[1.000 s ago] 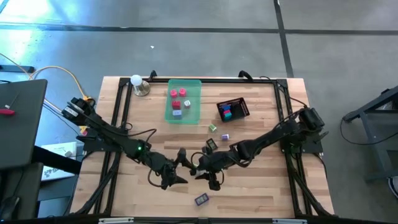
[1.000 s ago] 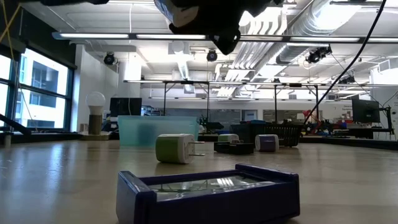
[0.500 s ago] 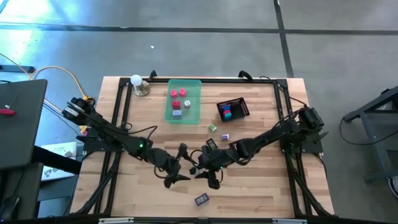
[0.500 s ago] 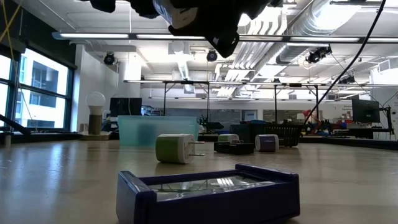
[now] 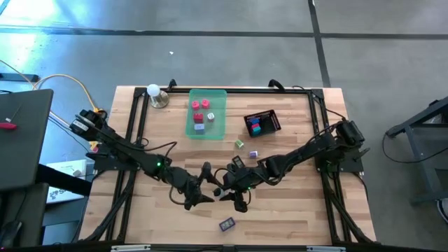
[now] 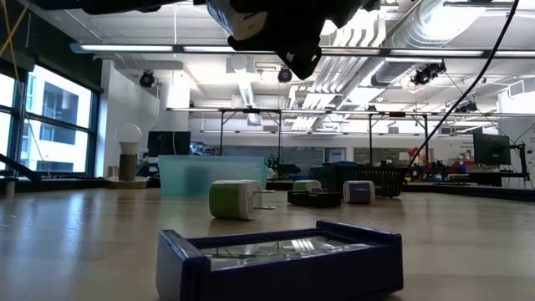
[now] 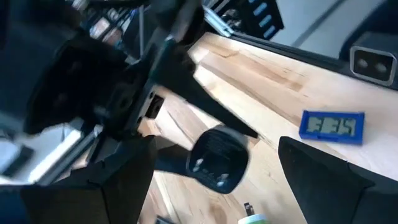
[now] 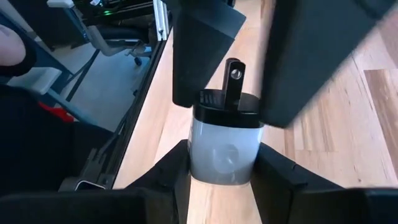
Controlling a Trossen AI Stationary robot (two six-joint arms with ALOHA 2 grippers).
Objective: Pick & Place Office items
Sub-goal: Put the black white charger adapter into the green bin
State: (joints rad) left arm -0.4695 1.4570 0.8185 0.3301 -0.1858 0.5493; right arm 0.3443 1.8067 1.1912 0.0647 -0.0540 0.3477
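**Handover in mid-air: charger held, receiver waiting**

We read this as a transfer between the two arms, above the front middle of the surface (image 5: 294, 210). The right end effector (image 5: 225, 190) is closed on a small plug-in charger (image 8: 225, 142), white-bodied with a black cap and prongs, as its wrist view shows. The left end effector (image 5: 204, 185) sits just beside it with its fingers spread wide and nothing between them. In the right wrist view those spread fingers flank the charger's prong end, though we cannot tell whether they touch it.

The other office items are divided. Pink, red and lavender pieces lie in the green tray (image 5: 218, 94) at the back, more sit in the black mesh basket (image 5: 274, 121), a green piece (image 5: 239, 143) and a lavender piece (image 5: 253, 154) lie loose between them, and a blue clock-like block (image 5: 226, 225) rests near the front edge.

In our judgement, the next move calls for the left fingers to close squarely on the capped end before the right ones let go. The charger is small and smooth, so a skewed pinch could drop it.
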